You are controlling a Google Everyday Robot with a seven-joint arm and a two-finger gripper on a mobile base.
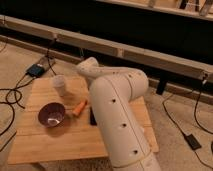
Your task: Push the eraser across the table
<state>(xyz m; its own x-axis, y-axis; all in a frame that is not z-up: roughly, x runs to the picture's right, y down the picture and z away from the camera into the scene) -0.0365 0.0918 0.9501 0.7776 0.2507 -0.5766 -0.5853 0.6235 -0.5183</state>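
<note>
- The robot's white arm fills the middle of the camera view, folding up from the lower right and bending back down over the tabletop.
- The pincer cannot be seen: the arm's own bulk hides it, so I cannot tell whether it is released or clenched.
- The eraser, a small dark oblong, lies on the tabletop near its middle, partly hidden by the arm's edge.
- An orange carrot-like piece lies just to the left of the eraser, tilted.
- 1 purple bowl sits upright to the left of the orange piece, near it.
- 1 pale cup stands upright toward the far left part of the tabletop, apart from the bowl.
- Dark cables trail over the floor to the left of the tabletop.
</note>
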